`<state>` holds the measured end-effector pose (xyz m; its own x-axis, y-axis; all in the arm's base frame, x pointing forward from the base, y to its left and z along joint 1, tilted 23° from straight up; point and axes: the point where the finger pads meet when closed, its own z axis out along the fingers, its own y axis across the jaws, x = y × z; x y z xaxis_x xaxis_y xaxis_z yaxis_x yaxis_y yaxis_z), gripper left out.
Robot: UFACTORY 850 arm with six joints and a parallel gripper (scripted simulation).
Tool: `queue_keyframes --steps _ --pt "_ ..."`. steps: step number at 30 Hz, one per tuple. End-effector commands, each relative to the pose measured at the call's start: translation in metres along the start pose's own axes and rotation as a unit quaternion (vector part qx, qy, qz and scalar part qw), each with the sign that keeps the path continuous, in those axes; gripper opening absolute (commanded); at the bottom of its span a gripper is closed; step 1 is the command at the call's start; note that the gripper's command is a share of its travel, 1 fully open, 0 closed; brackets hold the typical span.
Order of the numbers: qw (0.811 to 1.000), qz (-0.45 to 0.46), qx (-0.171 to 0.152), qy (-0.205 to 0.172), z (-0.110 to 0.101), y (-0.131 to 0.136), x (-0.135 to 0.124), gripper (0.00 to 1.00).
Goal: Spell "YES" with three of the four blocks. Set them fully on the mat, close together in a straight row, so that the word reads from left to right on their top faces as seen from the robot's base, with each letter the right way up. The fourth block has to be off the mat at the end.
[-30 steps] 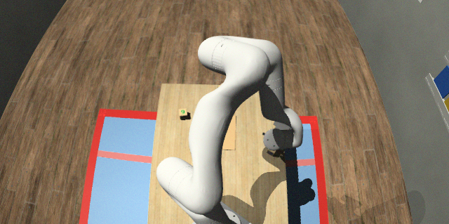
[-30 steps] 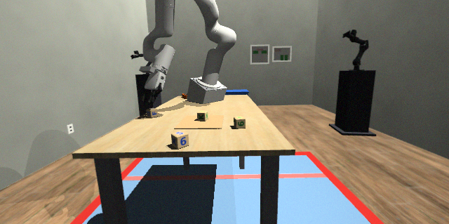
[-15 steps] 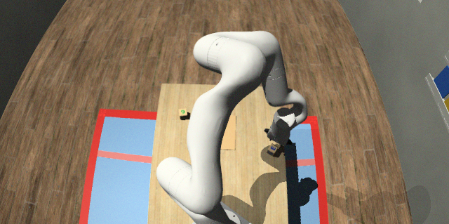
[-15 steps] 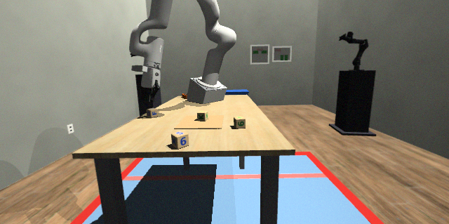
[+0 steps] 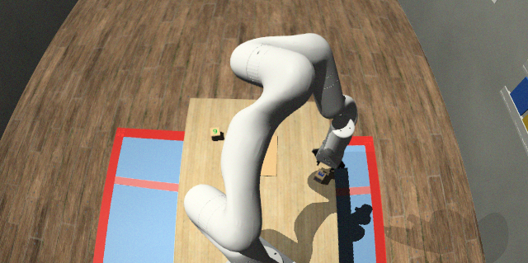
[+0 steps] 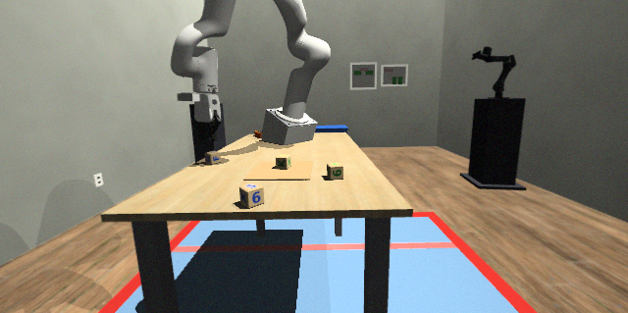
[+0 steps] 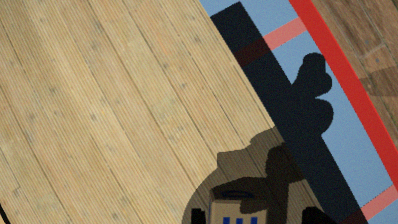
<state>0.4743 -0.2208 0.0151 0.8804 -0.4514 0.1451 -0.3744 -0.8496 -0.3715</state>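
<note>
My gripper (image 5: 328, 166) (image 6: 213, 138) (image 7: 255, 217) is open and points down above a wooden block (image 5: 321, 176) (image 6: 212, 158) (image 7: 235, 212) near the table's right edge. Its top face carries blue bars, cut off in the wrist view. The mat (image 5: 270, 164) (image 6: 260, 173) is partly hidden by the arm. On it stands a block (image 6: 283, 162) with a green K on one side. A block (image 5: 215, 132) (image 6: 335, 172) with green characters lies off the mat on the left. A block (image 6: 251, 196) with a blue 6 on one side stands near the far table edge. The arm hides these last K and blue-6 blocks in the top view.
The arm (image 5: 243, 160) (image 6: 221, 4) stretches over the table (image 5: 202, 164) (image 6: 182, 192) (image 7: 95, 115). Its shadow falls around the block under my gripper. The table's right edge is close to that block. Small orange things (image 6: 258, 133) sit near the robot's base.
</note>
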Motion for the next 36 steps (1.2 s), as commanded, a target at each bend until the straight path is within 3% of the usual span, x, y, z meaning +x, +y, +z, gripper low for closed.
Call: queue_keyframes --steps 1,3,4,19,32,34,36 --pt "1.0 0.003 0.005 -0.027 -0.001 -0.001 0.001 0.62" --pt "1.0 0.003 0.005 -0.027 -0.001 -0.001 0.001 0.62" --pt "1.0 0.003 0.005 -0.027 -0.001 -0.001 0.001 1.0" --pt "1.0 0.015 0.004 -0.027 -0.001 -0.007 0.001 1.0" --pt "0.981 0.191 -0.005 -0.027 -0.004 -0.095 -0.004 1.0" --pt "0.981 0.191 -0.005 -0.027 -0.004 -0.095 -0.004 1.0" --pt "0.971 0.238 -0.007 -0.027 -0.005 -0.118 -0.009 1.0"
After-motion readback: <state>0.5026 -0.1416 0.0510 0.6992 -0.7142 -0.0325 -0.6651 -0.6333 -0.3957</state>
